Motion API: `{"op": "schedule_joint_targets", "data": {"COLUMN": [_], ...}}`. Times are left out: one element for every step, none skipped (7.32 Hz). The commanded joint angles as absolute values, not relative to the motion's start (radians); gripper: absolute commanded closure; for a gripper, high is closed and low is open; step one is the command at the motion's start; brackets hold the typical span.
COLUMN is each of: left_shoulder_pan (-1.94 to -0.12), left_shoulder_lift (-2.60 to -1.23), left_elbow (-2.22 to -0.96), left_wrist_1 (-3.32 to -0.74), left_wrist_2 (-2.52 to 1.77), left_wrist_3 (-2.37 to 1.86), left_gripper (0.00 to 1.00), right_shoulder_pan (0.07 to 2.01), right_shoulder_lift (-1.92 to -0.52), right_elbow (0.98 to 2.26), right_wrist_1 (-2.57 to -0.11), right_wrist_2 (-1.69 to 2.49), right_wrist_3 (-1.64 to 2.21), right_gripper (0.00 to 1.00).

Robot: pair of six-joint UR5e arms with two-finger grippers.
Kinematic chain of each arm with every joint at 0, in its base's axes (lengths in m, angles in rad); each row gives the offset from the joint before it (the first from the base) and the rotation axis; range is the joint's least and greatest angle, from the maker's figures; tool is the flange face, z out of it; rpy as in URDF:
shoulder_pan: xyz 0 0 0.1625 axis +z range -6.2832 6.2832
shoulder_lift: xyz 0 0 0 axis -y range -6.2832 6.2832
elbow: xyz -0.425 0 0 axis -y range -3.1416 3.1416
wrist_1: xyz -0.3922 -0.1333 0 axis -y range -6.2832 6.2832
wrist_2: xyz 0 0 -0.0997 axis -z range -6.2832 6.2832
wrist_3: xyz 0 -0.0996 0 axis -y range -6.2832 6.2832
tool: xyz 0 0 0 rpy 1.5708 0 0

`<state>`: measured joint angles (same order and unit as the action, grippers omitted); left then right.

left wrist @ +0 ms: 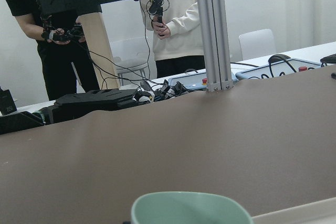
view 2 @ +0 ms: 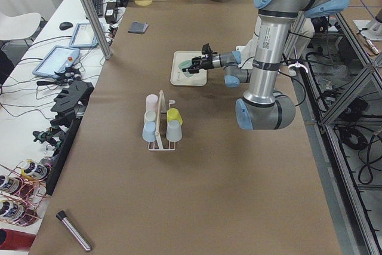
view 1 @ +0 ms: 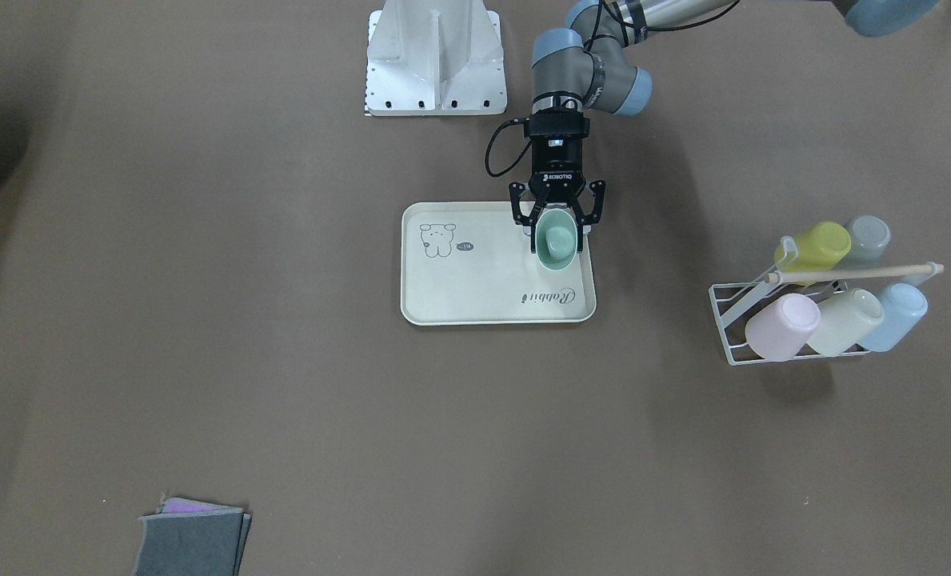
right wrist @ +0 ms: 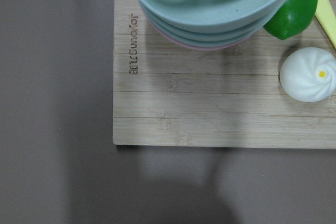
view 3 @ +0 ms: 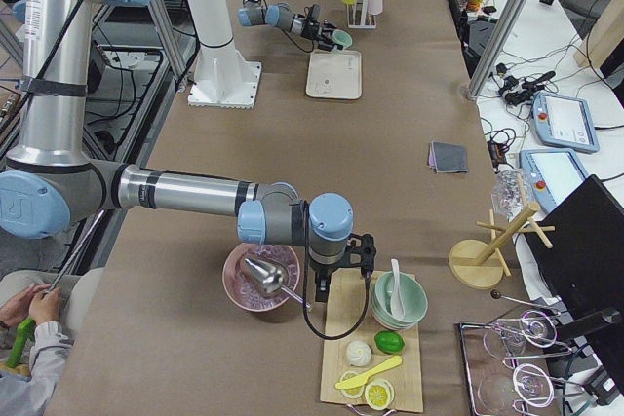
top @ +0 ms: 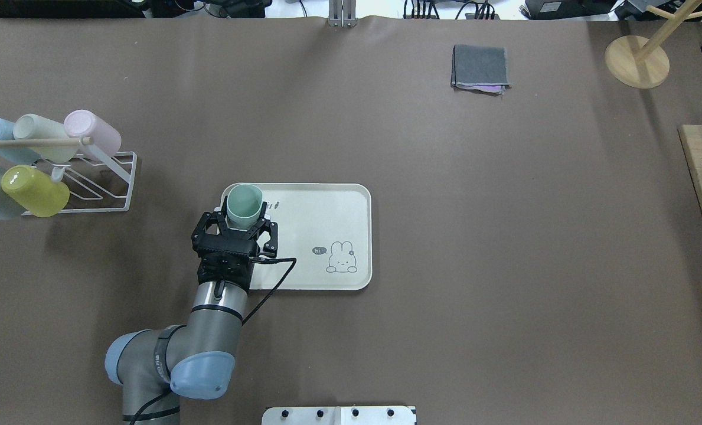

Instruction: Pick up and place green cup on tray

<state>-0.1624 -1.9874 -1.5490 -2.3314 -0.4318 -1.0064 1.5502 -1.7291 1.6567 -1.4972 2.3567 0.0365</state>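
The left claw [top: 243, 218] grasps the cup [top: 244, 202], one finger on each side of its wall, mouth up. The cup is over the corner of the tray [top: 327, 206] that faces the tabletop's left end and the operators' edge; whether its base touches the tray I cannot tell. The tray lies left of centre, about midway between the robot's edge and the operators' edge.

The cup looks like a light, stiff plastic tumbler: round, handleless, slightly tapered, smooth matte teal. Such a wall would probably slide in a loose pinch and flex in a hard one, so the best hold is likely across the body below the rim, with a moderate squeeze. The tray is cream and rectangular, with rounded corners, a raised rim and a hard flat floor.

The right claw [view 3: 361, 258] hangs over a wooden board [view 3: 375, 358] near the tabletop's right end; it is open
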Motion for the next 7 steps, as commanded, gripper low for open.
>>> {"op": "schedule_joint_targets", "data": {"left_shoulder_pan": [-0.176,-0.186,-0.190,-0.190,-0.190,-0.190,-0.189], "left_shoulder_lift": [-2.084,-2.135,-2.166,-2.178,-2.186,-2.194,-2.195], "left_elbow": [-1.450,-1.393,-1.364,-1.341,-1.332,-1.321,-1.310], "left_wrist_1": [-2.329,-2.324,-2.322,-2.322,-2.322,-2.322,-2.322], "left_wrist_2": [-0.414,-0.413,-0.413,-0.405,-0.405,-0.405,-0.405], "left_wrist_3": [-1.006,-1.005,-1.003,-0.999,-0.999,-0.999,-0.999], "left_gripper": [0.42,0.41,0.40,0.37,0.35,0.34,0.33], "right_shoulder_pan": [1.551,1.551,1.551,1.551,1.551,1.551,1.551], "right_shoulder_lift": [-1.732,-1.735,-1.738,-1.740,-1.741,-1.743,-1.743], "right_elbow": [1.657,1.657,1.657,1.657,1.657,1.658,1.658], "right_wrist_1": [-1.497,-1.497,-1.497,-1.497,-1.497,-1.497,-1.497], "right_wrist_2": [2.356,2.356,2.356,2.356,2.356,2.358,2.356], "right_wrist_3": [0.035,0.034,0.028,0.026,0.015,0.011,0.011], "right_gripper": [0.00,0.00,0.00,0.00,0.00,0.00,0.00]}}
